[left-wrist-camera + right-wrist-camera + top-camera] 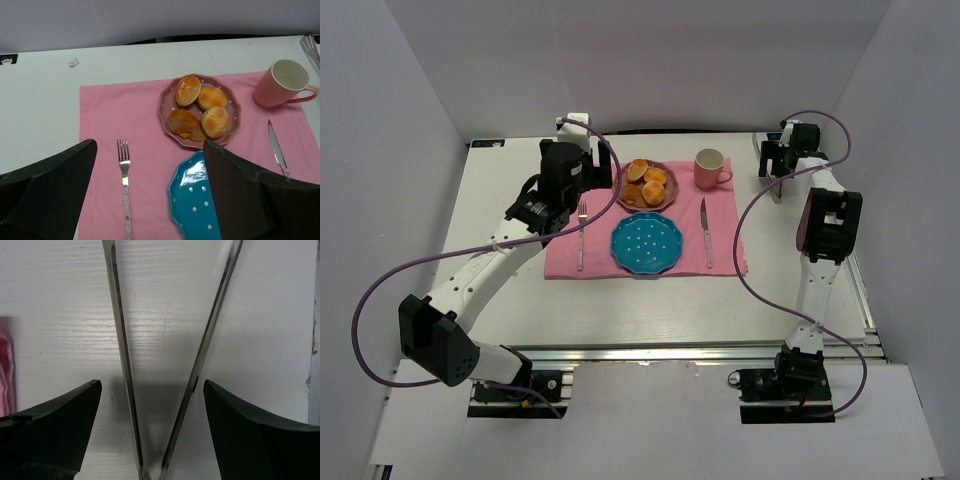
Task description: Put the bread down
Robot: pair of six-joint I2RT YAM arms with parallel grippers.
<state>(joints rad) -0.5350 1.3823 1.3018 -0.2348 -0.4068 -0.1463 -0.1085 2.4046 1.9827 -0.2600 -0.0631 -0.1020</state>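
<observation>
Several golden-brown bread rolls lie on a pink dotted plate at the back of a pink placemat; in the left wrist view the bread fills this plate. An empty blue dotted plate sits in front of it and also shows in the left wrist view. My left gripper is open and empty above the placemat's left part. My right gripper is open at the back right, its fingers either side of metal tongs on the table, apart from them.
A pink mug stands at the placemat's back right. A knife lies right of the blue plate, and the fork lies left of it. The white enclosure walls stand close behind and beside the table.
</observation>
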